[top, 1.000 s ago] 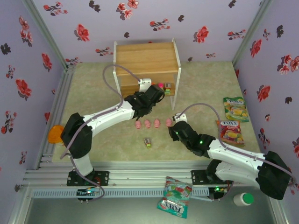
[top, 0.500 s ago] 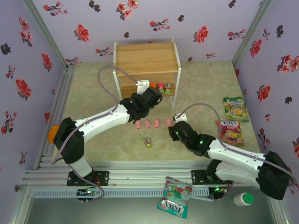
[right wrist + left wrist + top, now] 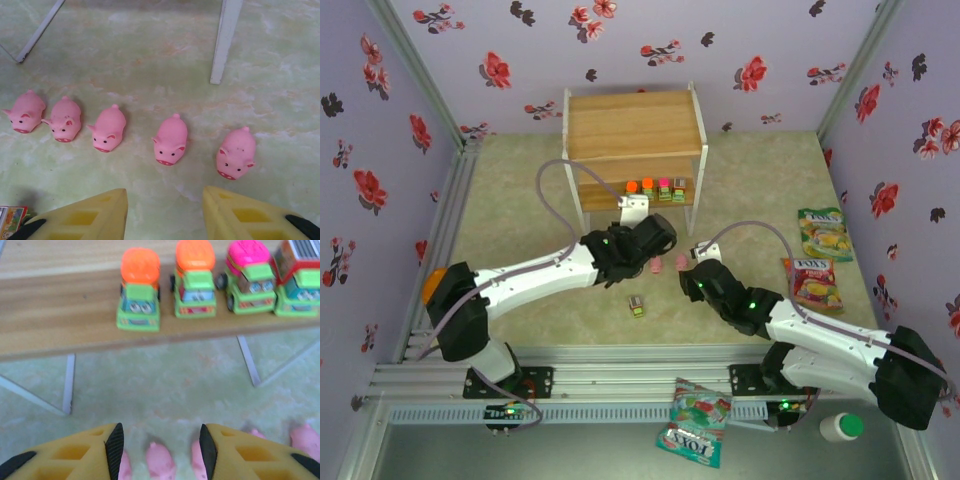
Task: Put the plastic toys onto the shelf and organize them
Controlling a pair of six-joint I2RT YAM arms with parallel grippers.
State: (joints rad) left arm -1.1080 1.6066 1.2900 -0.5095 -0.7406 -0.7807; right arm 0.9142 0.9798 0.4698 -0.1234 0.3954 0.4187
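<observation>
Four trucks (image 3: pixel 195 280) lined the front edge of the shelf's (image 3: pixel 635 125) lower board; five pigs (image 3: pixel 171 134) and a stray truck (image 3: pixel 637 306) lay on the table (image 3: pixel 520 200). The left gripper (image 3: pixel 160 440) and right gripper (image 3: pixel 165 205) stood part-open, empty.

Four green plastic toy trucks (image 3: pixel 195 282) fill the middle and right of the light wooden shelf's lower board (image 3: pixel 50 310); its left stretch is bare. On the pale green surface (image 3: pixel 150 60), five pink plastic pigs (image 3: pixel 171 139) form a row with gaps, tightest between the left two.

White arm links (image 3: pixel 535 268), black joints (image 3: pixel 470 300), grey cables (image 3: pixel 545 175); yellow fingers (image 3: pixel 85 220), black tips (image 3: pixel 114 447).
</observation>
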